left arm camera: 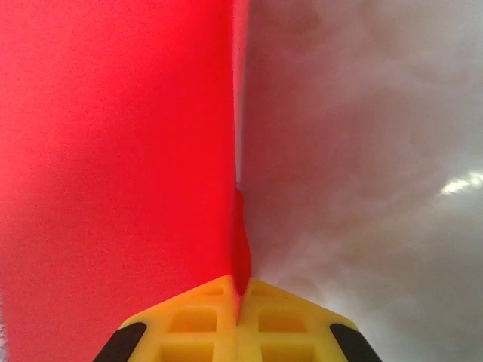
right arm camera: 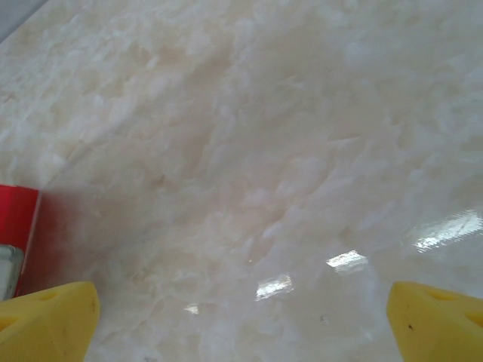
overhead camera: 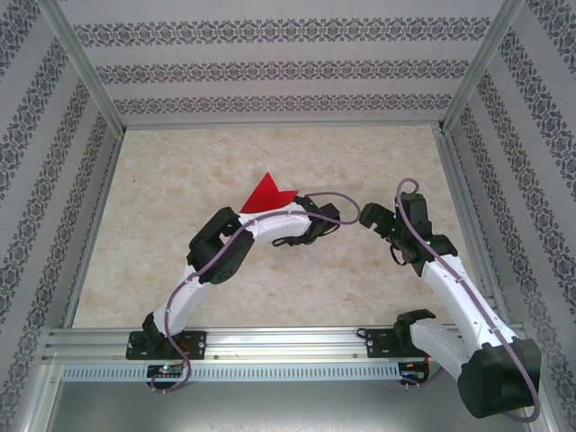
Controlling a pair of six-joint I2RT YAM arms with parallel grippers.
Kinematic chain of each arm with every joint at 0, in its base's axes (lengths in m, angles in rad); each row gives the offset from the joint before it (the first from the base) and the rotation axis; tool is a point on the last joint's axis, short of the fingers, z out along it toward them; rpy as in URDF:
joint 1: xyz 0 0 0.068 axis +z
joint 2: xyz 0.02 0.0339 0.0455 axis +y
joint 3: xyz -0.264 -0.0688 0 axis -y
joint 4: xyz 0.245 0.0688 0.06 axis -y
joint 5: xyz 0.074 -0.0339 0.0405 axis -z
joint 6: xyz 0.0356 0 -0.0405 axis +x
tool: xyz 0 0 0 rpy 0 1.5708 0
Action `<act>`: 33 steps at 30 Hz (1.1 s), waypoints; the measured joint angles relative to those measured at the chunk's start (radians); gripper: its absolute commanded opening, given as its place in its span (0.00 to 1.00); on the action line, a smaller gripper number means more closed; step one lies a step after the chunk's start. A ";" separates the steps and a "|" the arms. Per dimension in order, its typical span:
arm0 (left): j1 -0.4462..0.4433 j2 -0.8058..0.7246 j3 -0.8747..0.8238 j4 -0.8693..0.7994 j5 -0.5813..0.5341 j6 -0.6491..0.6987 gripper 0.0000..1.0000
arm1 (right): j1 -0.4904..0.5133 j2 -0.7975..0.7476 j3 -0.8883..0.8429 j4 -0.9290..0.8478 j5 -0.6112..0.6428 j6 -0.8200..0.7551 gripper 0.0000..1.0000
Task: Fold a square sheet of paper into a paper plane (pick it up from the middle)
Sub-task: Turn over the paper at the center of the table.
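Note:
The red paper [overhead camera: 267,193] is folded and stands on edge above the table, showing a pointed shape with a notch at its right end. My left gripper [overhead camera: 291,206] is shut on its lower edge. In the left wrist view the yellow fingertips [left arm camera: 204,309] of the left gripper [left arm camera: 240,292] meet on the fold, and a red face of the paper [left arm camera: 113,166] spreads across the left half. My right gripper [overhead camera: 371,219] hangs open a little to the right of the paper, with nothing between its fingers [right arm camera: 47,326]. A strip of the red paper [right arm camera: 16,217] shows at that view's left edge.
The marble-patterned table [overhead camera: 270,288] is bounded by patterned walls and metal frame posts [overhead camera: 468,63]. An aluminium rail [overhead camera: 288,346] at the near edge carries both arm bases. Purple cables loop beside each wrist.

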 measured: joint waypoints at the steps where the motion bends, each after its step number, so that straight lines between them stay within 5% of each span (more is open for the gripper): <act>1: -0.003 0.005 0.000 0.006 0.022 -0.005 0.09 | -0.003 0.008 0.001 -0.003 0.004 -0.001 0.98; 11: -0.003 -0.040 -0.006 0.082 0.261 -0.045 0.49 | -0.016 0.057 0.044 -0.034 0.007 -0.025 0.98; 23: 0.051 -0.456 -0.245 0.355 0.616 -0.087 0.72 | -0.006 0.198 0.127 -0.018 -0.137 -0.051 0.95; 33: 0.351 -0.720 -0.668 0.550 0.698 -0.207 0.96 | 0.365 0.545 0.362 0.094 -0.161 0.013 0.78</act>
